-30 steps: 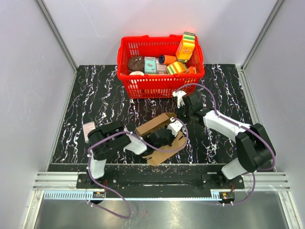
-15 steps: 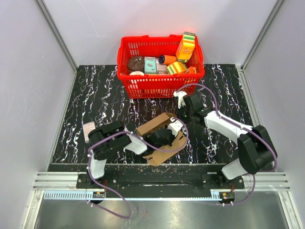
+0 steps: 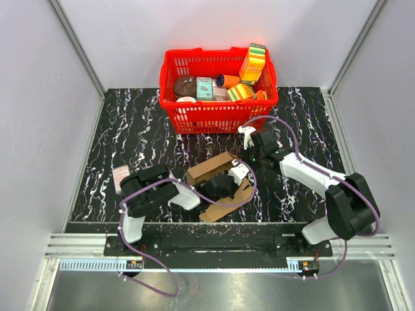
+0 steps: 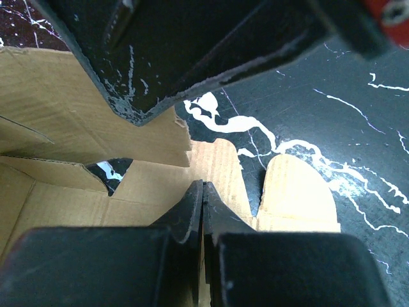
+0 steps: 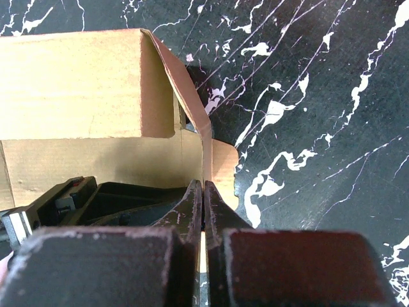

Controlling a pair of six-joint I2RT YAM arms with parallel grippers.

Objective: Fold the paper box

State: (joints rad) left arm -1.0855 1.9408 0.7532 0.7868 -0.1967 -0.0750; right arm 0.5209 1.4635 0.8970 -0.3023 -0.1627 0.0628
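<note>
The paper box point(image 3: 209, 168) is brown cardboard, half raised, lying near the table's front middle with flat flaps point(image 4: 300, 192) spread on the black marble. My left gripper point(image 3: 227, 183) reaches in from the left. Its fingers point(image 4: 203, 192) are pressed together over the inner panel point(image 4: 70, 115), with nothing seen between them. My right gripper point(image 3: 248, 157) is at the box's right end. In the right wrist view an upright side flap point(image 5: 203, 147) of the box point(image 5: 77, 83) runs edge-on straight into the shut fingertips point(image 5: 203, 187).
A red plastic basket point(image 3: 217, 120) full of colourful packages stands behind the box, close to the right arm. A small pale card point(image 3: 120, 175) lies by the left arm's base. Grey walls close in both sides of the marble top.
The right gripper has shifted slightly right and toward the front, and the box's right end has moved a little with it. The left arm has hardly moved.
</note>
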